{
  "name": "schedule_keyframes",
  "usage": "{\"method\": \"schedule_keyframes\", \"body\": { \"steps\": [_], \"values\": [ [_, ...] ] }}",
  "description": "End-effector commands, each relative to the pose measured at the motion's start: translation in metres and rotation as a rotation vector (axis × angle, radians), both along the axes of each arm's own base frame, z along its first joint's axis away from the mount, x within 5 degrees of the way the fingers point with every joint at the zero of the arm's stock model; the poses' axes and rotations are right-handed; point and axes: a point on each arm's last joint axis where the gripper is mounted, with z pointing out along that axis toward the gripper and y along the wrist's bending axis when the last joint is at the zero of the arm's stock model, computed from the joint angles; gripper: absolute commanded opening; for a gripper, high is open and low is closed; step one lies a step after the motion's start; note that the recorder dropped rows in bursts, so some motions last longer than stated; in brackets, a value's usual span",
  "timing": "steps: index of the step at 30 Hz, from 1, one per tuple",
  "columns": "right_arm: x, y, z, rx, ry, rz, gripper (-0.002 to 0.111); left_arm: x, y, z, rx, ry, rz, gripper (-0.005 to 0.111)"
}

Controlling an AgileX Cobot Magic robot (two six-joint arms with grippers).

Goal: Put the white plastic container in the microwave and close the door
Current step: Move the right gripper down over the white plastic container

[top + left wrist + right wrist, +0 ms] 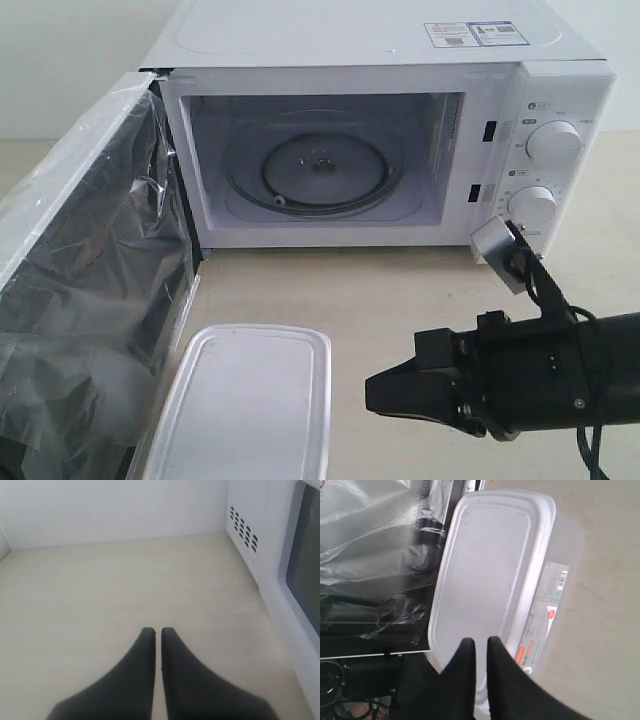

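Note:
The white plastic container (245, 400) lies flat on the table in front of the microwave (560, 80), lid up, its red-and-white label (545, 620) on the side facing my right arm. The door (90, 300) stands swung wide open at the left, covered in crinkled clear film. The glass turntable (318, 170) inside is bare. My right gripper (372, 392) hovers just right of the container. In the right wrist view its tips (481, 641) sit above the container's (485, 575) near end, only a thin slit between them and nothing held. My left gripper (157, 630) is shut and empty over bare table.
Two round knobs (553, 142) sit on the microwave's right panel, close behind my right arm's wrist camera (497, 245). In the left wrist view the microwave's vented side wall (245, 530) stands beside the left gripper, with a white wall behind.

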Motion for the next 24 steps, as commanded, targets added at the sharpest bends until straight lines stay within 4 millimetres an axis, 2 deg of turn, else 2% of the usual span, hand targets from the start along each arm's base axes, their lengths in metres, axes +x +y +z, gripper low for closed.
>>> {"method": "schedule_keyframes", "body": {
  "steps": [1, 6, 19, 22, 24],
  "values": [
    [-0.0003, 0.0027, 0.0033, 0.033, -0.005, 0.023, 0.015, 0.0001, -0.0001, -0.0005, 0.002, -0.006, -0.003, 0.004],
    [-0.001, 0.0032, 0.0041, 0.044, 0.0, 0.028, 0.024, 0.0001, -0.0001, -0.0005, 0.002, -0.006, -0.003, 0.004],
    [0.0007, 0.0018, 0.0021, 0.016, -0.009, 0.013, 0.024, 0.0001, -0.0001, -0.0005, 0.002, -0.006, -0.003, 0.004],
    [0.0017, 0.0, 0.0026, -0.027, -0.049, -0.005, 0.024, 0.0001, -0.0001, -0.0005, 0.002, -0.006, -0.003, 0.004],
    [0.0033, -0.0051, 0.0069, -0.118, -0.121, -0.069, 0.024, 0.0001, -0.0001, -0.0005, 0.002, -0.006, -0.003, 0.004]
  ]
}}
